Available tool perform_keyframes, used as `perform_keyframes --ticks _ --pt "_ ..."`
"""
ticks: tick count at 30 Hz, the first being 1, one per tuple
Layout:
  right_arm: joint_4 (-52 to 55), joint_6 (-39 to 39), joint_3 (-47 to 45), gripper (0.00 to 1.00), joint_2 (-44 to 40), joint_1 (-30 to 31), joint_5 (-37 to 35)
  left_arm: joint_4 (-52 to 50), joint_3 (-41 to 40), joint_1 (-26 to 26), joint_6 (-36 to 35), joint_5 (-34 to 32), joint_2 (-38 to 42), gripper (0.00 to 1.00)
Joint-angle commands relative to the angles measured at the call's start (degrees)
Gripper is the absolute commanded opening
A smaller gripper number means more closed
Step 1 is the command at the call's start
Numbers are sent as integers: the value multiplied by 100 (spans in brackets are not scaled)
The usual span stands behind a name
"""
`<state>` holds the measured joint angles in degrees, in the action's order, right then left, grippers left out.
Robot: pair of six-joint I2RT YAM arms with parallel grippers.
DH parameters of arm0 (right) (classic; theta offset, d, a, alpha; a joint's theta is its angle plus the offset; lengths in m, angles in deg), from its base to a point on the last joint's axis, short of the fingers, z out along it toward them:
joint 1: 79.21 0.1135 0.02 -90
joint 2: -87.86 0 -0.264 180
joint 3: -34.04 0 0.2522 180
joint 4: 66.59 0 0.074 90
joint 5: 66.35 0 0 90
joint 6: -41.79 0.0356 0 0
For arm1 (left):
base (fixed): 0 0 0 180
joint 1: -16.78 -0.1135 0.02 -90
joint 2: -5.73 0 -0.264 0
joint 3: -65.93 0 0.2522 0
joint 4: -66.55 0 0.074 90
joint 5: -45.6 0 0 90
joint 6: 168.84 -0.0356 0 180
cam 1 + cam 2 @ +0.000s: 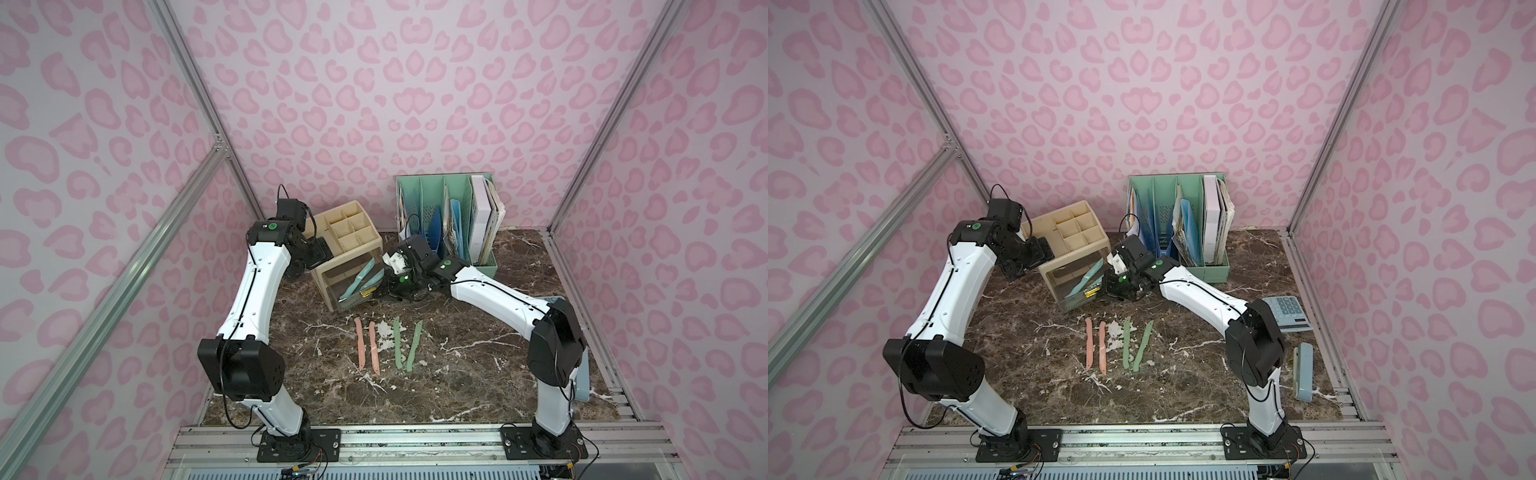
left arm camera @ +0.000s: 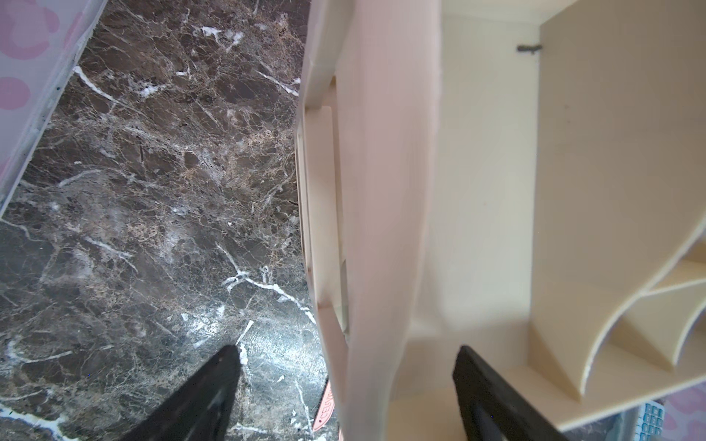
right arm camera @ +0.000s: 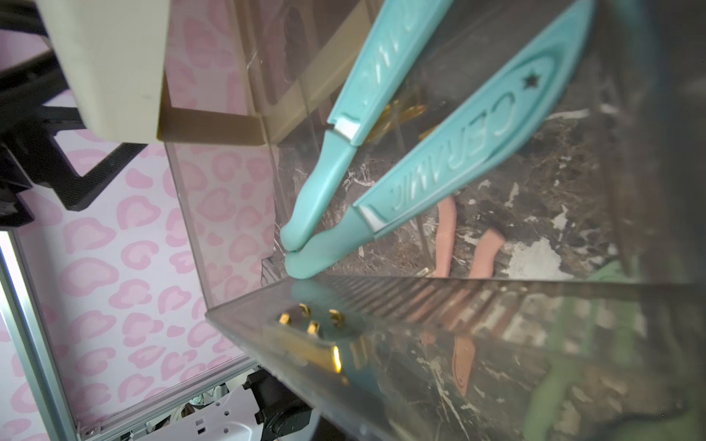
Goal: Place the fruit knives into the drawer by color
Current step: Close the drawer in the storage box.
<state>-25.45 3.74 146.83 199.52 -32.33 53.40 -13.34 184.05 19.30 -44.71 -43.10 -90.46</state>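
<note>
two teal knives point(image 3: 458, 152) are in the clear drawer point(image 3: 420, 343), lying slantwise, their rounded ends touching in one corner. two pink knives point(image 1: 360, 343) and two green knives point(image 1: 398, 343) lie flat on the desk point(image 1: 478, 353), nearer than the drawer, pinks left, greens right, the pairs apart.

left gripper point(image 2: 345, 355): jaws spread wide, straddling the side wall of the beige organizer point(image 1: 351, 257), one jaw outside, one over a top compartment. cannot tell whether they touch it.

right gripper point(image 1: 390, 292): jaws closed, nothing seen between them, low at the right end of the drawer front, near the gold handle point(image 3: 317, 343).

judgement: teal is done, so the step in hand looks like pushing the drawer shut with the right gripper before going for the next colour.

- once the drawer is shut, lift the right arm straight up before you swing it, since a sideways exit could knock the drawer front.
- leave the left arm where it is as a brace, so the organizer does not slide.
- open the jaws before you descend. take one pink knife at mid-length, jaws across its narrow width, and come right down to the desk, because it lies thin and flat.
- the slanted teals take up floor room, so if the pink one goes in with them, lay it alongside, not across.
- cannot tell if the drawer has dividers. check before you release.
</note>
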Motion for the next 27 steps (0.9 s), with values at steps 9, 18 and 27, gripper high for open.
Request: perform_keyframes --ticks 9,18,27 --pt "232 -268 1073 0 594 8 87 -157 125 -66 -178 96 -137 89" --pt "558 -360 2110 0 1262 15 113 -137 197 -156 -161 253 -233 88" --pt "670 -334 2934 0 1763 21 108 -124 199 -178 -161 324 -278 89"
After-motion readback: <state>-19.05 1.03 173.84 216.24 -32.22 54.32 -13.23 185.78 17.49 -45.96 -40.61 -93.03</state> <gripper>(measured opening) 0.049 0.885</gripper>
